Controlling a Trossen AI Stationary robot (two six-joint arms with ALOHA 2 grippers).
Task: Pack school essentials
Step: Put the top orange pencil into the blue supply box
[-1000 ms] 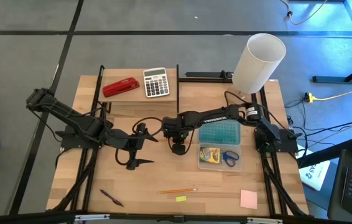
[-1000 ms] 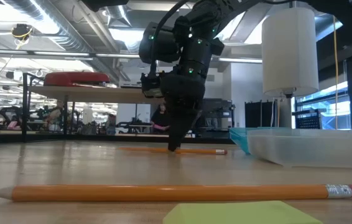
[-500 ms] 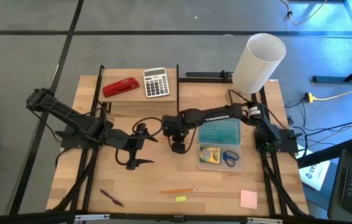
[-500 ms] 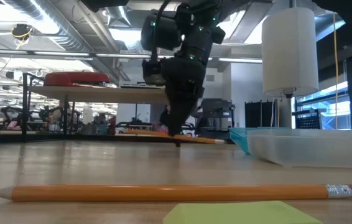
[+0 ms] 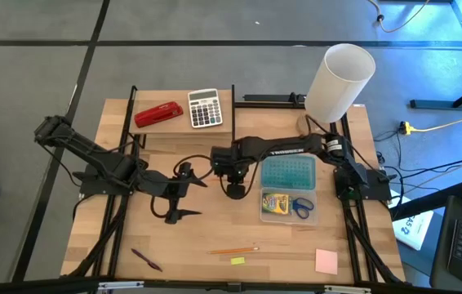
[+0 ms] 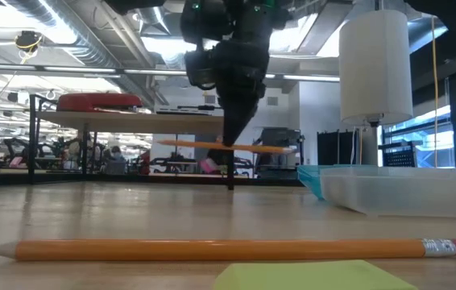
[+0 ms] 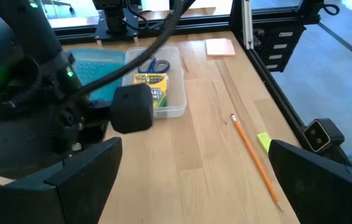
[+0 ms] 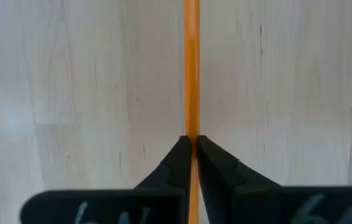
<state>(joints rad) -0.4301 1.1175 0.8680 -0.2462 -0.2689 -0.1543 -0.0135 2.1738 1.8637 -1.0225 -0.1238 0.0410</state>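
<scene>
High view: straight down over the whole table [image 5: 215, 220].
Low view: table-top level, facing the room.
Wrist views: close, looking past each arm's fingers.
Shared: wooden table surface, clear bin [image 5: 289, 196].

Even, bright overhead light, soft shadows; low view's near pencil [image 6: 220, 249] sharp, background room blurred

little legible text in any view. crayon box [image 7: 153, 86] has printing on its yellow-green front but too blurry to read. calculator [image 5: 204, 108] keys too small to make out. right arm [image 5: 284, 150] carries a pale marking, "TROSSEN".
</scene>
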